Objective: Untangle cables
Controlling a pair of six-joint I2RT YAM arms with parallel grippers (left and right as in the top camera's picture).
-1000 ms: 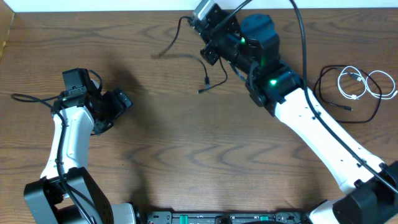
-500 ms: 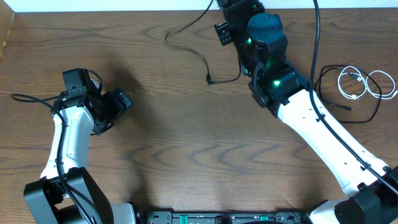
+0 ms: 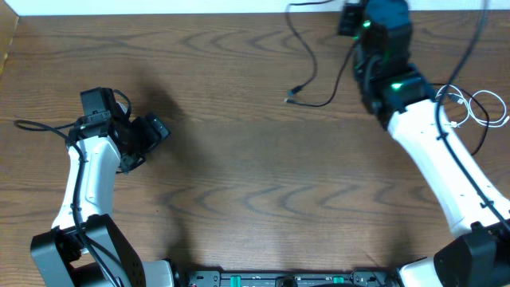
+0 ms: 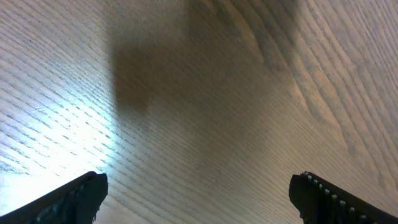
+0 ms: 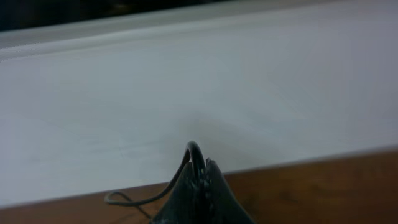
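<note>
Black cable (image 3: 311,64) runs far-to-near from clamped right jaws, plug (image 3: 292,96) pointing left

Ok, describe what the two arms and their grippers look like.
The left arm and right arm have white shells and black joints, with thin black wires running along them. Green lights glow on the right arm's black housing. The left gripper has black fingers, one with a ridged edge. The right gripper is dark too.

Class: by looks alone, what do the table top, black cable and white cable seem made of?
Table top: wood or wood-look laminate, matte; visible grain.
Black cable: probably rubbery plastic sheath, matte; bends in loose curves.
White cable: likely similar plastic; coiled loops.
</note>
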